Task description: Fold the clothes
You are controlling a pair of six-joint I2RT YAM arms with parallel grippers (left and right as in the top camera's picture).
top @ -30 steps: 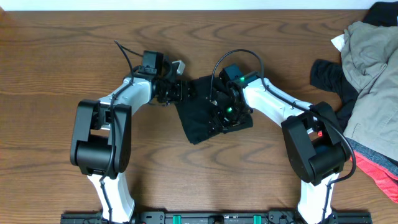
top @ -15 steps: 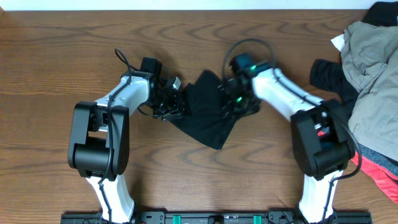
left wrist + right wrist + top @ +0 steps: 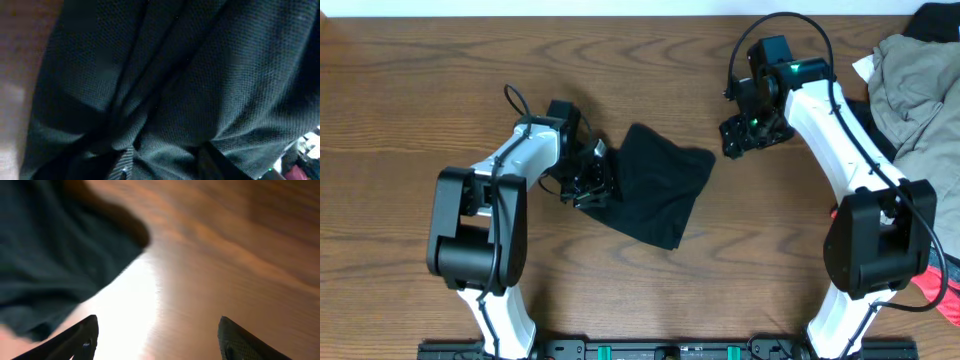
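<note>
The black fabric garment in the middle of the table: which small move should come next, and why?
Probably the left gripper should close on the black fabric garment at its left edge. The garment lies flat and compact on the brown wooden table, and the right gripper stands open over bare wood, apart from it.

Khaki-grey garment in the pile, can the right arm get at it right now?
Probably yes: the right pincer is open and empty above bare table, clear of the black garment, with nothing between it and the khaki-grey garment.
</note>
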